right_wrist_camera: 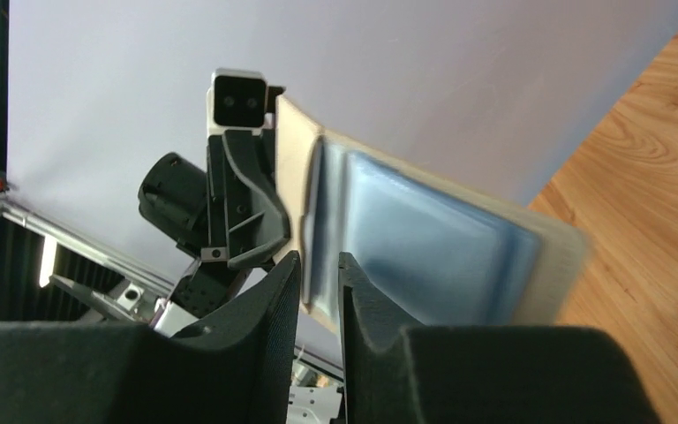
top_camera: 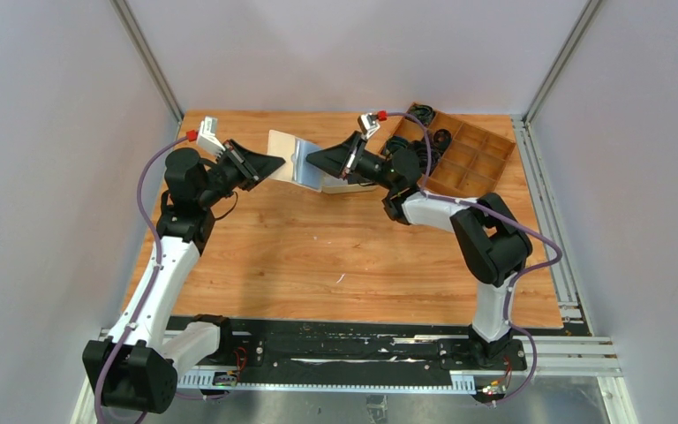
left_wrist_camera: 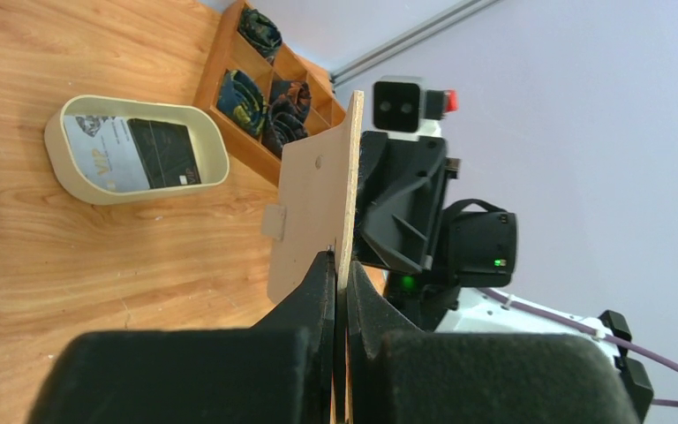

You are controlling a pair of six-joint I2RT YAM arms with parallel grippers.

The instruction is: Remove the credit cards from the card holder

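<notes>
The left gripper (left_wrist_camera: 339,265) has its jaws pinched tight on the lower edge of the card holder (left_wrist_camera: 309,203), with the tan panel sandwiched between the two black fingers. That panel stands on edge, its outer side carrying a small snap tab (left_wrist_camera: 274,221).

The right gripper (right_wrist_camera: 319,261) faces it from the other side. Its jaws stand narrowly apart and straddle the rim of the holder's pale grey-blue inner pocket. I cannot tell whether the pads are pressing that rim.

Between the two grippers the card holder hangs opened out, lifted off the wooden table (left_wrist_camera: 71,265). It sits just to the left of the oval beige tray (left_wrist_camera: 71,181).

Two credit cards (left_wrist_camera: 154,152) lie flat inside the tray, side by side, one white with print and one black.

To the right of the tray, towards the table's far corner, is a wooden compartment box (left_wrist_camera: 229,53). Rolled-up dark patterned cloths sit in several of its cells.

From above, the right arm reaches across over the tray and hides much of it.
</notes>
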